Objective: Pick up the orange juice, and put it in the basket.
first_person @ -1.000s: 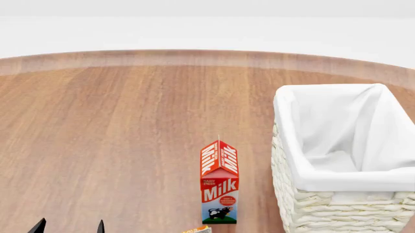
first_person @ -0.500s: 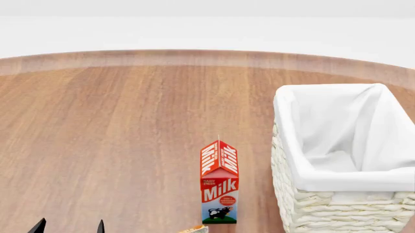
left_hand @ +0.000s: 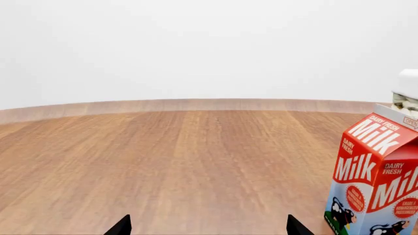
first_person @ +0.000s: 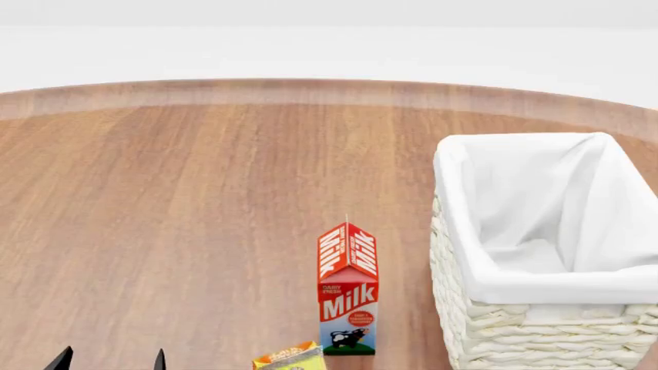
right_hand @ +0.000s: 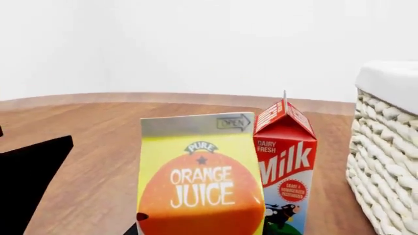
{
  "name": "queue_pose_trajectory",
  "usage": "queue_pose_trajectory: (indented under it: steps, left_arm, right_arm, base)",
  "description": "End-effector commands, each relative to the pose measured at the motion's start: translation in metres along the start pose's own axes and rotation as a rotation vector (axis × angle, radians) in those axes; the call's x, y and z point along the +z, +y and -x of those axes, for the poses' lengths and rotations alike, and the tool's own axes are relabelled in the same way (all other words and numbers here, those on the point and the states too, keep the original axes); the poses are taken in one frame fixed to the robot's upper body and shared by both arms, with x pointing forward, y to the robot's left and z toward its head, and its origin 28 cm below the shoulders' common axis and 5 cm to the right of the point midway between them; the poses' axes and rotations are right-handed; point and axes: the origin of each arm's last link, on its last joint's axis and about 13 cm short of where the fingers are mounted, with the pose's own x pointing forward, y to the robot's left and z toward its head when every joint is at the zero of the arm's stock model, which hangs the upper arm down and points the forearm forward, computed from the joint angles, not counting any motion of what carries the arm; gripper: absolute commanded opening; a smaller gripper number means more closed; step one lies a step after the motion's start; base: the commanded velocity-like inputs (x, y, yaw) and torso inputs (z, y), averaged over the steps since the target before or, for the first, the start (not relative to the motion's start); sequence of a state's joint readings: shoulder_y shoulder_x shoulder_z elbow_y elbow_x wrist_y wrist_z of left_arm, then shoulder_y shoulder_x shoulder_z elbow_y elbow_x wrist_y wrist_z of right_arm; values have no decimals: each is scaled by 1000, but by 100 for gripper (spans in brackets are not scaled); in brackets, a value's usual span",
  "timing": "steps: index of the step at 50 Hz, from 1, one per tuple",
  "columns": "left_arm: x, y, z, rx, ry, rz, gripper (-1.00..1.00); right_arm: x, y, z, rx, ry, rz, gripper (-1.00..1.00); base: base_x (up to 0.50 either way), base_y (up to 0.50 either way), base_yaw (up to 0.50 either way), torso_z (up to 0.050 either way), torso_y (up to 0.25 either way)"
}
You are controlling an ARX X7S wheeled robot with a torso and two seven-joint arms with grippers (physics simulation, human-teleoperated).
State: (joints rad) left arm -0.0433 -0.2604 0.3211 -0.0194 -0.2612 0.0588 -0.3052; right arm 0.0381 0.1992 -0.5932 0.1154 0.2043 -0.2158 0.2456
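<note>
Brown wood grain runs across the round table (first_person: 185, 223), and the milk carton (first_person: 347, 289) serves as the landmark on it. Far to the left of that carton, at the near edge of the head view, two black fingertips (first_person: 159, 360) of the left gripper (first_person: 110, 361) poke into sight; the left wrist view shows the same pair (left_hand: 121, 226) spread wide apart with only bare table between them, holding nothing. Just left of the milk carton and a little nearer the robot, the top of the orange juice (first_person: 290, 357) shows as a yellow-and-orange corner at the frame's lower edge. The right wrist view fills with that carton (right_hand: 199, 178), its "ORANGE JUICE" lettering and orange picture facing the camera, the milk carton (right_hand: 285, 164) close behind it on its right. A black finger (right_hand: 29, 181) of the right gripper stands well to one side of the juice; the second finger is not clearly seen, so I cannot tell how far that gripper is open or whether it has the carton. Right of the milk carton, close but apart, stands the basket (first_person: 514, 324), woven cream wicker with a white liner folded over its rim, its wall also visible in the right wrist view (right_hand: 392, 161).
</note>
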Motion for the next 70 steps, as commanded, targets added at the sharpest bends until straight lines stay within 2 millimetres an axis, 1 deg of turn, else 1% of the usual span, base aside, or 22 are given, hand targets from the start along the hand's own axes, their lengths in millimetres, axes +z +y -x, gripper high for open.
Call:
queue_pose_trajectory:
  steps: [1,29,38,43,53,54,60,62,70]
  left_arm:
    - [0,0,0,0,0,0,100]
    - [0,0,0,0,0,0,100]
    - [0,0,0,0,0,0,100]
    - [0,0,0,0,0,0,100]
    - [0,0,0,0,0,0,100]
    - [0,0,0,0,0,0,100]
    - [0,0,0,0,0,0,100]
    - [0,0,0,0,0,0,100]
    - [0,0,0,0,0,0,100]
  right_arm:
    - [22,1,0,2,-74,34,-100]
    - [68,-5,-4,-20,-174,53,-100]
    - [90,-5,-5,-25,-213,67,-100]
    - [96,-5,-5,-26,-223,78,-100]
    - [116,-7,-3,-39,-265,90,-100]
    - [121,-8,-3,-41,-276,93,-100]
    - [132,-11,-3,-52,-298,88,-100]
    - [140,-13,-3,-63,-317,95,-100]
    - [154,-18,-3,-83,-343,115,-100]
  base:
    - [0,0,0,0,0]
    - [0,0,0,0,0]
    - [0,0,0,0,1]
    - [0,0,0,0,0]
    - [0,0,0,0,1]
    - [0,0,0,0,0]
    - [0,0,0,0,0]
    - [0,0,0,0,0]
    - [0,0,0,0,1]
